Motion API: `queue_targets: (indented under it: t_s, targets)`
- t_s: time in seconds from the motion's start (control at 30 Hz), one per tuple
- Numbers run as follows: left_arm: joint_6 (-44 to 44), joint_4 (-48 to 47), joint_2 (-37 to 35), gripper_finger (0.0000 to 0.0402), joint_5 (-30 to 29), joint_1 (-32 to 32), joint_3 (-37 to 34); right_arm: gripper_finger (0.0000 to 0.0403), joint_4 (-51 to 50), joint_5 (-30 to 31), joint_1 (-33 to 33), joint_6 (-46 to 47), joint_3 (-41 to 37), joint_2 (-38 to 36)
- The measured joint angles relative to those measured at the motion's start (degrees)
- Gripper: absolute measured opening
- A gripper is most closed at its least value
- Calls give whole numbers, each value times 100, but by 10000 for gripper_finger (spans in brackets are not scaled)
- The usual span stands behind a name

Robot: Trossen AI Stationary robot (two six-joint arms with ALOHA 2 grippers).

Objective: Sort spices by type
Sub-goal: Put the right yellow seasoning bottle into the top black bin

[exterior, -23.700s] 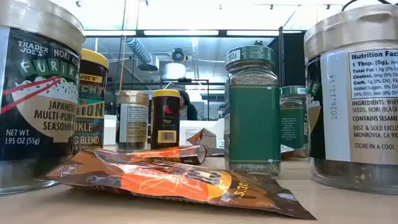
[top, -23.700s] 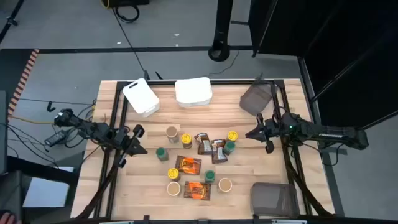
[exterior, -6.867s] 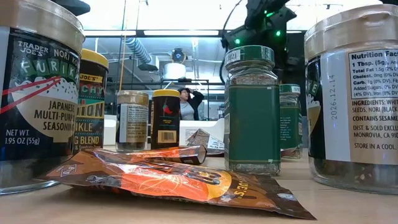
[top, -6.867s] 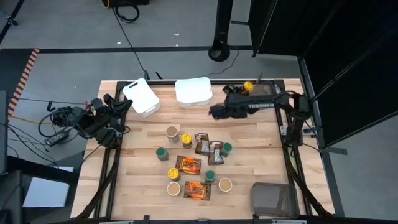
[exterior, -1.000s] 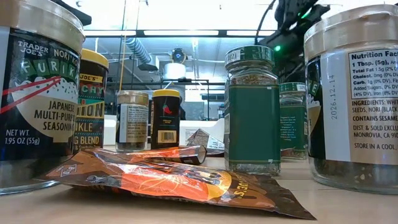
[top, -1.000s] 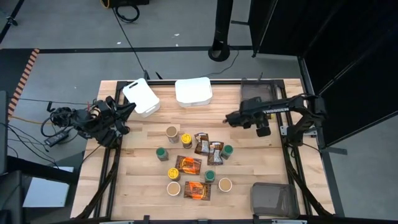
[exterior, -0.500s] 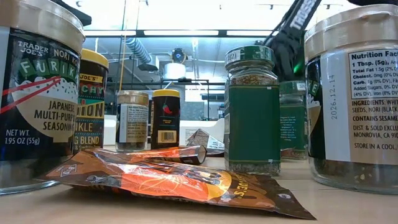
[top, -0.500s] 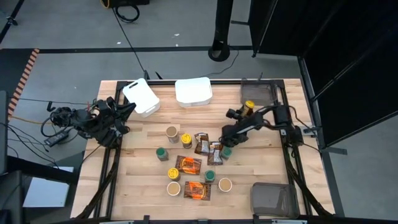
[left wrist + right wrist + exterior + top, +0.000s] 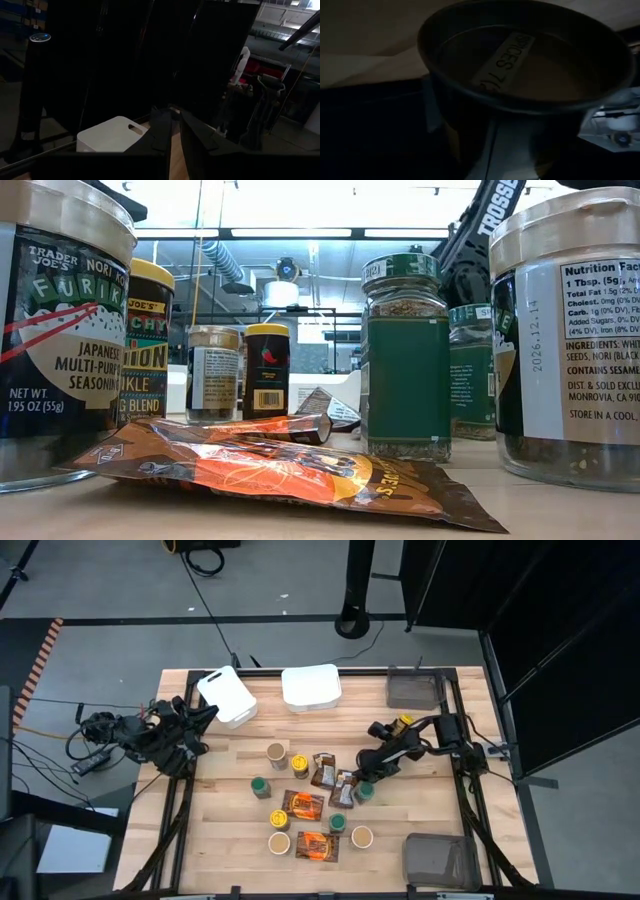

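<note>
The right gripper point(image 9: 362, 786) holds a yellow-lidded jar point(image 9: 520, 75) low, just right of the cluster of spices, in the middle of the table point(image 9: 225, 840). Its wrist view is filled by the round base of the jar. I judge the jar stiff, smooth, probably glass and a little heavy. It should be held across the body below the lid, firmly, or it may slip or tip. Near it lie the brown foil packets point(image 9: 347, 780). These look light, soft and crinkly. The left gripper point(image 9: 172, 134) waits closed and empty at the table's left edge, near a white tub point(image 9: 227, 697).
</note>
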Motion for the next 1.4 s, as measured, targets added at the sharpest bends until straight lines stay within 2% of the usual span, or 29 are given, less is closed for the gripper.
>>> queue_targets:
  t_s: [0.07,0.23,0.27,0.33,0.4,0.57,0.73,0.83,1.0,1.07,1.23,1.4]
  targets:
    - [5,3,0,41,0,2,0,221,-90,-109,-11,162,2,4]
    - [28,-12,0,41,-2,2,0,355,-332,-223,-26,511,0,24]
    - [24,-47,0,41,0,2,0,374,-394,-255,-26,530,-2,24]
    - [26,-141,0,41,-2,0,0,387,-667,-302,-28,751,58,28]
    - [14,-194,0,41,-2,0,0,377,-783,-407,-28,1030,181,18]
    - [-13,-205,1,41,-2,1,0,341,-800,-1456,-62,1730,663,-525]
    - [-31,-146,2,41,-2,2,0,320,-814,-2398,-195,2764,1208,-1394]
    - [-375,-101,2,41,-1,1,0,314,-761,-3092,-323,3659,1475,-1958]
    - [-1001,-11,287,41,106,0,0,312,-603,-3231,-401,4833,1639,-3126]
    - [-1168,138,575,41,129,0,0,312,-457,-3256,-457,5634,1639,-3567]
    - [-1210,1028,1416,41,111,2,0,312,-602,-3935,-810,8886,1641,-4255]
    - [-1189,1886,2043,41,26,2,0,311,-486,-4040,-796,10467,1434,-4282]
